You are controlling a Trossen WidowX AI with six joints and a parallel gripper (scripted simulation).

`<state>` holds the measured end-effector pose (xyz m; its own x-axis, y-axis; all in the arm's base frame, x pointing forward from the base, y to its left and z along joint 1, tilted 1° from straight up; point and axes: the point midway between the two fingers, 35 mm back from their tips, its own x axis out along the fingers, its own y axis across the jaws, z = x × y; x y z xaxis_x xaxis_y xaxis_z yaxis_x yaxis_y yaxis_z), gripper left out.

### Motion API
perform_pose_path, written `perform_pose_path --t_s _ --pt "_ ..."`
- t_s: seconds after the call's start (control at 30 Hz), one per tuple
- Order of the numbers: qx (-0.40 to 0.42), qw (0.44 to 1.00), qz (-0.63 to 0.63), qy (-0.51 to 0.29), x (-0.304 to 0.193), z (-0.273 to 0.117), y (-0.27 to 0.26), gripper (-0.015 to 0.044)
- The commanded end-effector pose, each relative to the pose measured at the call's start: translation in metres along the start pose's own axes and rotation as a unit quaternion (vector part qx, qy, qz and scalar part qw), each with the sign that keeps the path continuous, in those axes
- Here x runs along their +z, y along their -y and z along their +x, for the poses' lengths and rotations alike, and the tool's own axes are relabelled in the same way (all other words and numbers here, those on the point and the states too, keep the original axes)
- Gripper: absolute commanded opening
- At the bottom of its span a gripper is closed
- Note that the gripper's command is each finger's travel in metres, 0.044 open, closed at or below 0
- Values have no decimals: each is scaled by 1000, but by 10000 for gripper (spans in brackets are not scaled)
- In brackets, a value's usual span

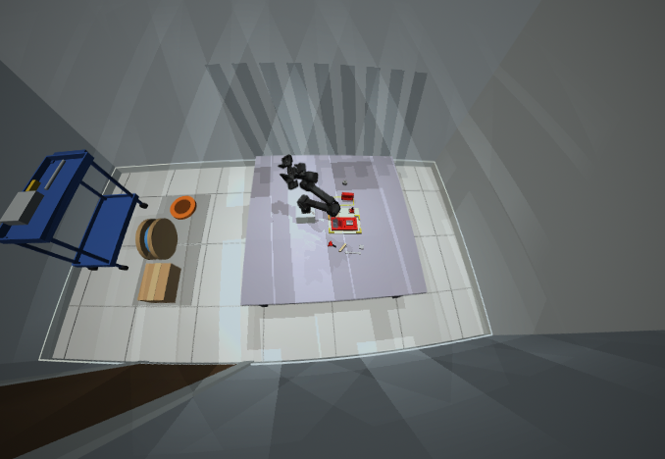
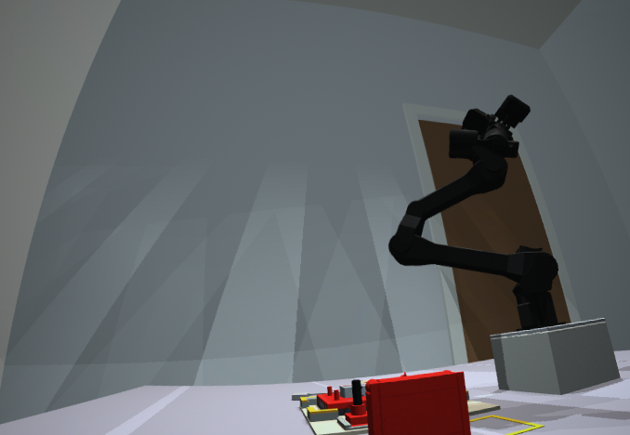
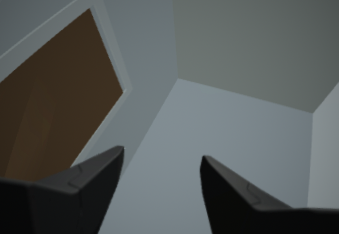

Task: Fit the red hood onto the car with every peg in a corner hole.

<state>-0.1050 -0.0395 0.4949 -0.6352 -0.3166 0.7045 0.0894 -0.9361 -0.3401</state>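
Note:
The red hood (image 1: 347,196) (image 2: 418,404) rests on the table behind the jig in the top view; its corner holes are not visible. The red chassis (image 1: 335,228) (image 2: 332,402) sits in the cream jig plate (image 2: 321,427) with yellow corners. The grey engine block (image 1: 349,222) is on its deck. Short red pegs show in the exterior view, partly hidden by the hood. My gripper (image 3: 163,158) is open and empty, fingers apart, with only walls and a door beyond. It is raised high, far from the hood and chassis.
A red part with a black post (image 2: 356,392) stands between hood and chassis. A small grey part (image 1: 344,182) lies behind the hood. A red piece (image 1: 331,243), a tan stick (image 1: 342,247) and small pale parts lie in front of the jig. My arm rises from a grey pedestal (image 2: 582,359).

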Motion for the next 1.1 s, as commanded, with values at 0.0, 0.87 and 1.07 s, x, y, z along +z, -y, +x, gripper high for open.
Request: perform_pose_path --t_s 0.0,0.87,1.07 --pt "-2 1000 -2 -2 -1 0 1 194" --pt "-290 889 -239 -262 -76 -43 189 0" --pt "-330 842 -280 -323 -83 -70 224 0"
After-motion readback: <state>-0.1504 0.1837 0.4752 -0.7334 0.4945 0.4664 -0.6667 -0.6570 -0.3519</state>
